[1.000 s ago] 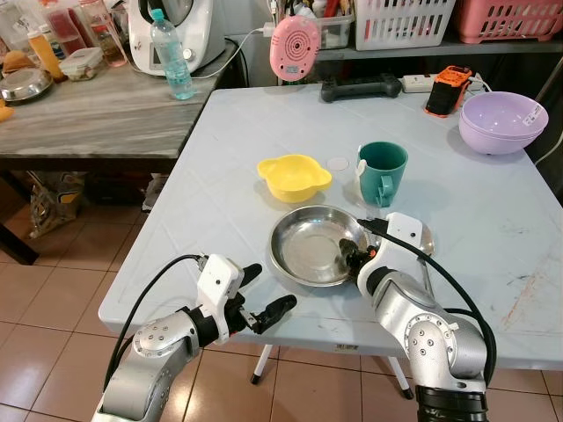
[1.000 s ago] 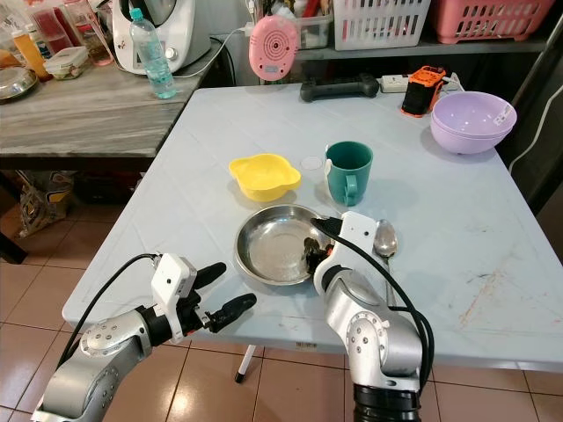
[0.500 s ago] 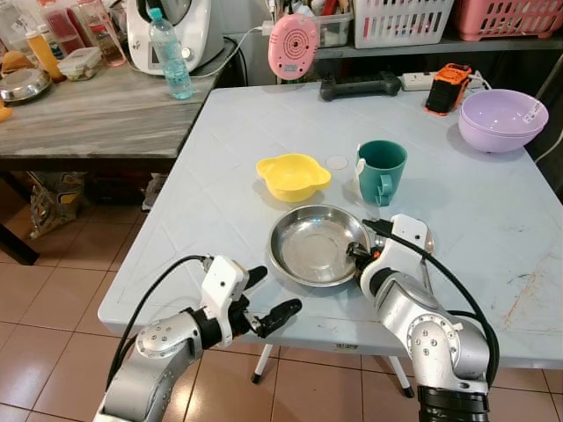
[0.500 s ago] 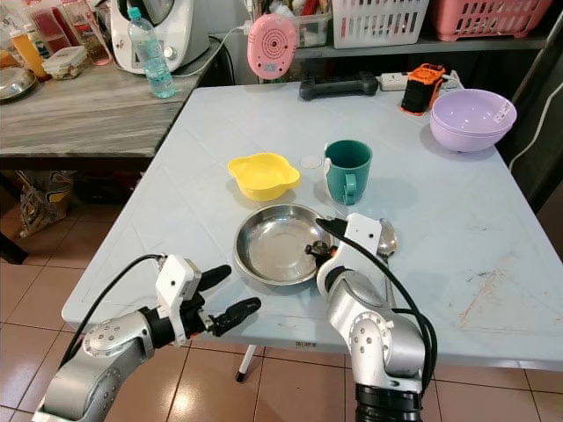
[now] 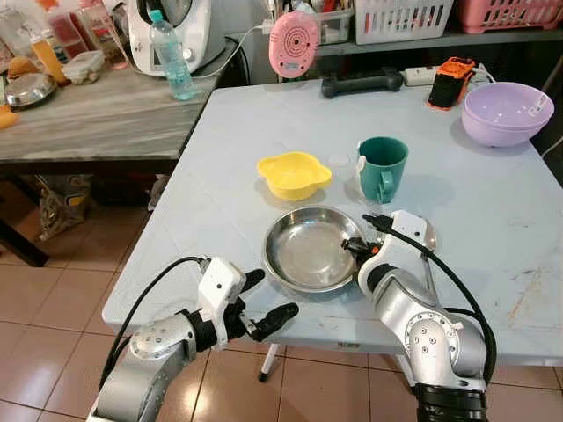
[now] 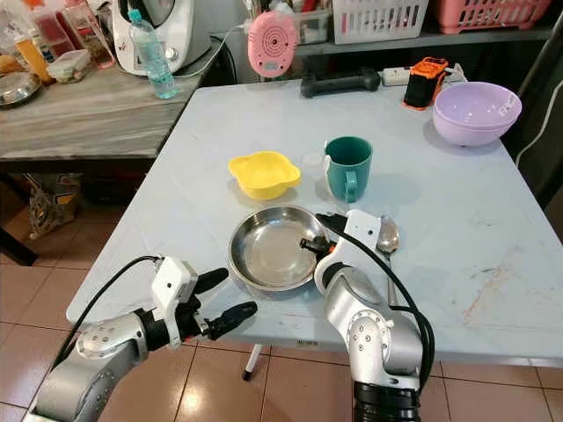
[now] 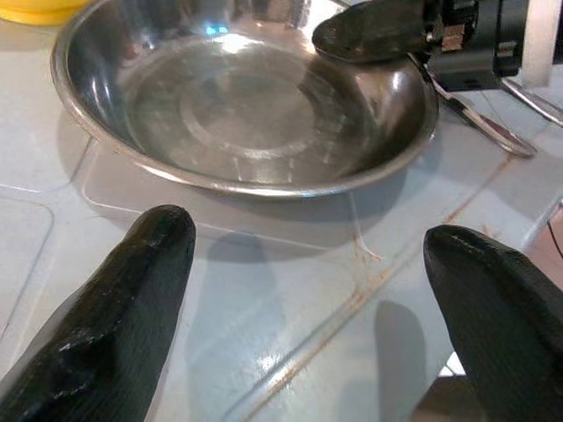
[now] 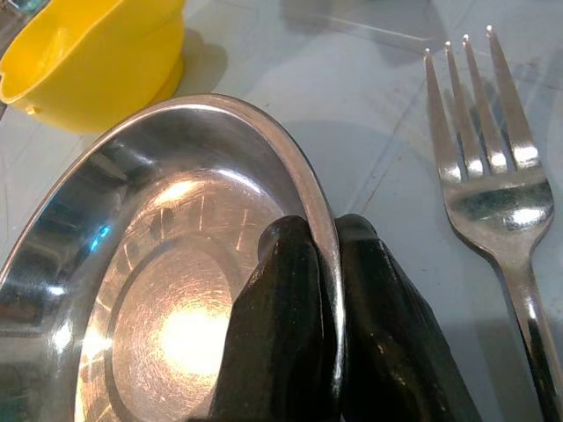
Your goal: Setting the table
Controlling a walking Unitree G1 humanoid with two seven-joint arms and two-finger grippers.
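Left gripper [image 5: 261, 301] hovering off the table [image 5: 229, 176] edge, fingers spread wide, nothing held, much as before. Steel plate [image 5: 308, 249] now slid a touch leftward, just below the yellow bowl [image 5: 294, 174]. Right gripper [image 8: 321, 290] still pinched on the plate's right rim, fork [image 8: 501, 202] and spoon [image 6: 388, 236] beside it.

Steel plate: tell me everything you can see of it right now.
The steel plate is a round, shallow dish of shiny metal, empty, with a raised rim and a flat middle. It sits upright near the table's front edge, below the yellow bowl. The right gripper is shut on its right rim, one finger inside, one outside. A fork lies just beside it.
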